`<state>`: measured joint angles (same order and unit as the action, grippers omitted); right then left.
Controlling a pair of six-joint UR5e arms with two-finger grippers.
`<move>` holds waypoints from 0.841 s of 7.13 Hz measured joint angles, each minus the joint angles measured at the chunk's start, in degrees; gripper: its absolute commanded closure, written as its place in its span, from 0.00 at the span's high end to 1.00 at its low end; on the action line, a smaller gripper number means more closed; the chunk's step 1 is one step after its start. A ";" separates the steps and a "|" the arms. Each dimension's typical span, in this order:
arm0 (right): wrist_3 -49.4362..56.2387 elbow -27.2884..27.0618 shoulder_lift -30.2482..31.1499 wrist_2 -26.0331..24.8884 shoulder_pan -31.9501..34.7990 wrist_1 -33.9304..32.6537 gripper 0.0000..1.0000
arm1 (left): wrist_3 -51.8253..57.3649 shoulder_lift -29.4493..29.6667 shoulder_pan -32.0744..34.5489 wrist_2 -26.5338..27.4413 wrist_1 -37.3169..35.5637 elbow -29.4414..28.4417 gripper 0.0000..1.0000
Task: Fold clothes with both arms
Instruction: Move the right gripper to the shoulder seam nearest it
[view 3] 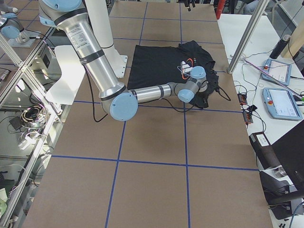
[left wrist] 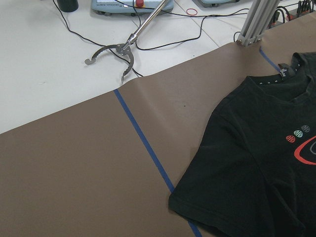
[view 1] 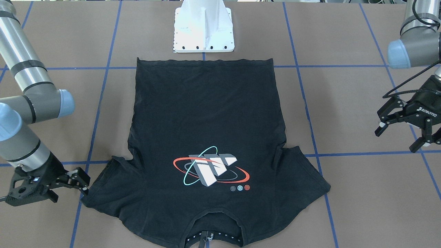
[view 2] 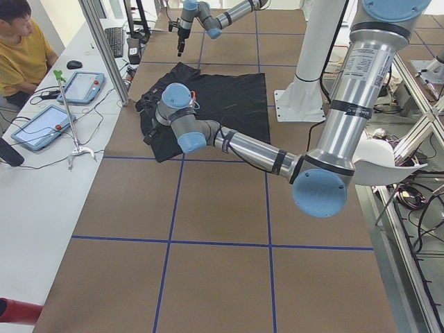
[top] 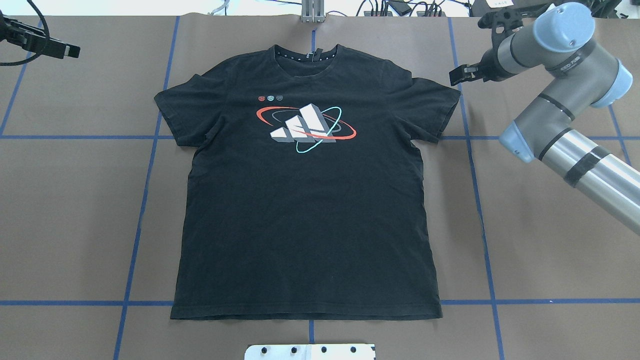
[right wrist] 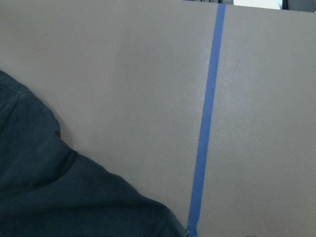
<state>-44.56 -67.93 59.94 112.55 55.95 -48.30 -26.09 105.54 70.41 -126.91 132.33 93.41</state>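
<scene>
T-shirt (top: 305, 210): flat on the surface (top: 550, 250), print up — no fold made.
Right arm (view 1: 20, 146): jaws apart, just beside one sleeve tip, holding nothing.
Left arm (view 1: 417, 48): jaws apart, well away from the other sleeve.
Left to do: every fold, I think.

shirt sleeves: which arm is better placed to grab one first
Right. The right hand sits at the edge of its sleeve; the left hand hangs open well off the other sleeve, with bare table between.
</scene>
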 measured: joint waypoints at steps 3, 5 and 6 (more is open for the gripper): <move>-0.67 3.83 -0.84 -2.46 -1.92 3.93 0.70 | 0.03 0.01 -0.06 0.00 -0.04 -0.06 1.00; -0.70 6.34 -2.62 -3.34 -2.46 4.30 0.56 | 0.06 0.01 -0.12 0.00 0.02 -0.07 1.00; -0.68 6.84 -2.96 -3.59 -2.55 4.33 0.51 | 0.07 0.01 -0.15 0.00 0.03 -0.13 1.00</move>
<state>-45.25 -61.09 56.99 108.96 53.40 -43.96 -26.02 105.56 70.26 -126.91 132.36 93.28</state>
